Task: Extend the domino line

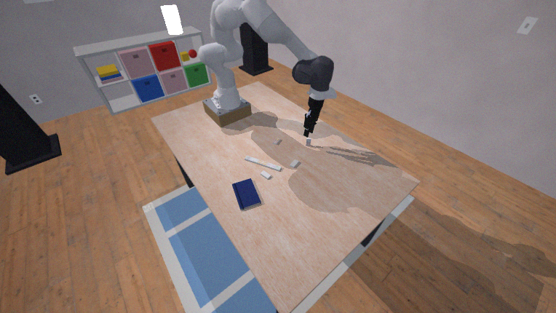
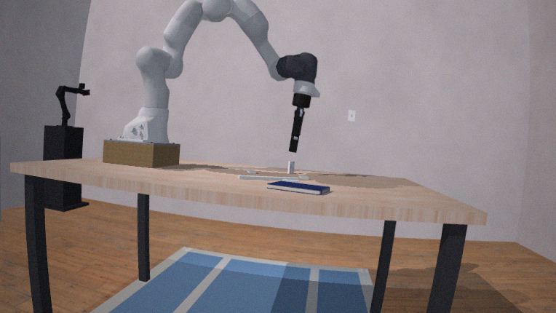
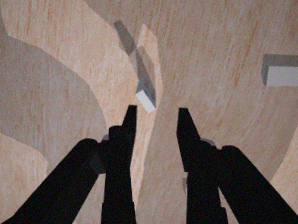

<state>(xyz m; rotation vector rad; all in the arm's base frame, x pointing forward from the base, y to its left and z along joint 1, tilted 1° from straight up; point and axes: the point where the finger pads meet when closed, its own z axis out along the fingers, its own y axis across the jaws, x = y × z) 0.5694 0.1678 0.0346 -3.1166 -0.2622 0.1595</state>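
Note:
A white line of dominoes lies flat in the middle of the table. One domino stands upright on its end to the far right of the line; it also shows in the exterior view and in the wrist view. My gripper hangs a little above this standing domino, pointing down, with its fingers partly open and nothing between them. Three loose dominoes lie flat: one behind the line, one at its right end and one in front of it.
A dark blue book lies flat in front of the line. The robot's base on a wooden block stands at the table's far end. Another flat domino shows at the right edge of the wrist view.

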